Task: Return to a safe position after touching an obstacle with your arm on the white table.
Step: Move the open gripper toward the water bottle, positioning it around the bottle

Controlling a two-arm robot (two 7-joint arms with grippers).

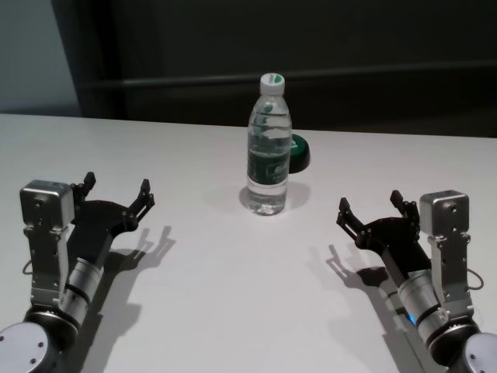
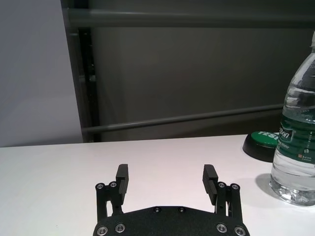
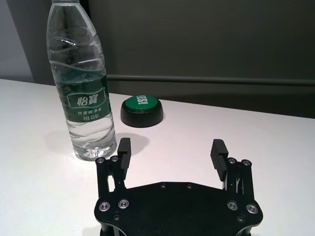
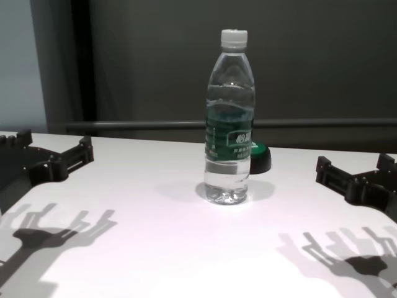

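Note:
A tall clear water bottle with a white cap and dark green label stands upright mid-table on the white table. It also shows in the left wrist view, the right wrist view and the chest view. My left gripper is open and empty at the near left, well apart from the bottle; it shows in its wrist view and chest view. My right gripper is open and empty at the near right; it shows in its wrist view and chest view.
A small black dome with a green top sits just behind and right of the bottle, seen too in the right wrist view. A dark wall with a horizontal rail runs behind the table's far edge.

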